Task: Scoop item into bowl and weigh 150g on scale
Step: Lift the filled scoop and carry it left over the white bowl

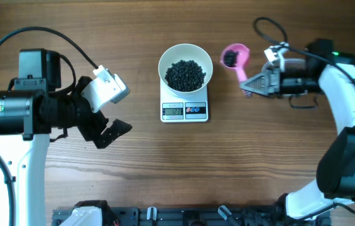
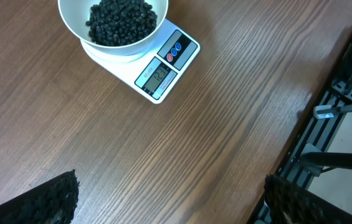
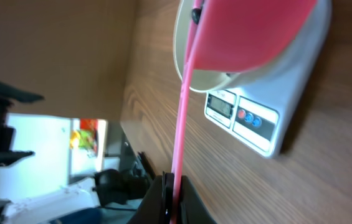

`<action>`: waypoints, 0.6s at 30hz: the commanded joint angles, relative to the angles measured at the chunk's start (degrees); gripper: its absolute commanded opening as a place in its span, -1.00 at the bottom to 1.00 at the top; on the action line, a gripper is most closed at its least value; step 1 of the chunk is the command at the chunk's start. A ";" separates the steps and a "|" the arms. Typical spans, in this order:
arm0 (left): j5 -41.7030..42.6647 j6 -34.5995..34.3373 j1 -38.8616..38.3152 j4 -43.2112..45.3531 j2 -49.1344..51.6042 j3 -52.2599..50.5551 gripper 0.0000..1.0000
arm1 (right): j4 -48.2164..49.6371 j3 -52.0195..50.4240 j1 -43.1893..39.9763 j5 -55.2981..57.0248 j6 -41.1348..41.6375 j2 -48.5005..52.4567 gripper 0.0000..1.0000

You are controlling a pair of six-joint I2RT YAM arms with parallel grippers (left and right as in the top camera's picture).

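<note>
The one wooden table [image 1: 164,163] is brown with a long straight grain, and it spreads on all sides of the scale [image 1: 185,110]. Two arms with white shells and black joints stand at it, one well off each side of the scale.

The left gripper [image 2: 176,202] is well to the left of the scale and nearer the table's front edge. Its rough black fingers [image 2: 54,199] are spread wide with nothing between them. The right gripper [image 1: 247,85] is off the scale's right side, its jaws pressed together on the thin handle of the scoop [image 1: 237,63].

The one scale is a white, smooth plastic rectangle with rounded corners. On its platform sits the one bowl [image 1: 162,69], round, plain white and glossy, about as wide as the scale.

The one scoop is pink plastic with a rounded cup and a flat narrow handle. Its cup is right of the scale, level with the bowl and apart from it.

On the scale's front is one grey display [image 1: 173,112], its digits too small to read surely. Beside it are three round buttons [image 2: 173,51], one red and two blue.

The beads [image 1: 185,74] are tiny, round, black and slightly shiny. They are too many to count. Most are heaped in the bowl on the scale, and a few dark ones lie in the scoop's cup.
</note>
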 commanded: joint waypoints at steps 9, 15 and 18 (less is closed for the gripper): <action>0.44 0.55 0.31 -0.07 -0.57 0.81 1.00 | 17.18 -0.20 13.94 12.31 6.10 -1.84 -0.91; 0.44 0.55 0.31 -0.07 -0.57 0.81 1.00 | 20.37 0.00 18.56 23.82 7.48 -2.08 -0.91; 0.44 0.55 0.31 -0.07 -0.57 0.81 1.00 | 20.48 0.72 20.52 29.14 7.50 -2.80 -0.91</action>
